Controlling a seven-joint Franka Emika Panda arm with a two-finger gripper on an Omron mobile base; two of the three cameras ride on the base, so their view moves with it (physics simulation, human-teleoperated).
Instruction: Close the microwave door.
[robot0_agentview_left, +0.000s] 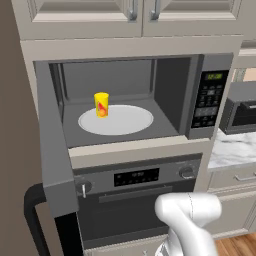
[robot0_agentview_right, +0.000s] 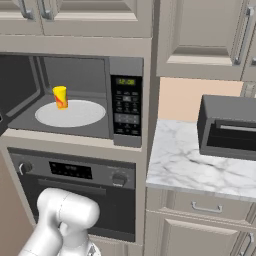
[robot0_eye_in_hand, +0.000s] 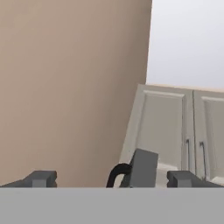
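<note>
The microwave door stands swung wide open to the left, its grey edge facing me and its black curved handle on the outer side. From the right base view, the door's dark inner face shows at the left edge. In the hand view, the door's grey edge and black handle appear low in the frame, some way ahead. My gripper is open, its fingertips spread wide with nothing between them. The arm's white elbow sits low in front of the oven.
Inside the microwave a yellow cup stands on the white turntable. The control panel is on the right. Below is the oven with knobs. A toaster oven sits on the marble counter. A tan wall is left.
</note>
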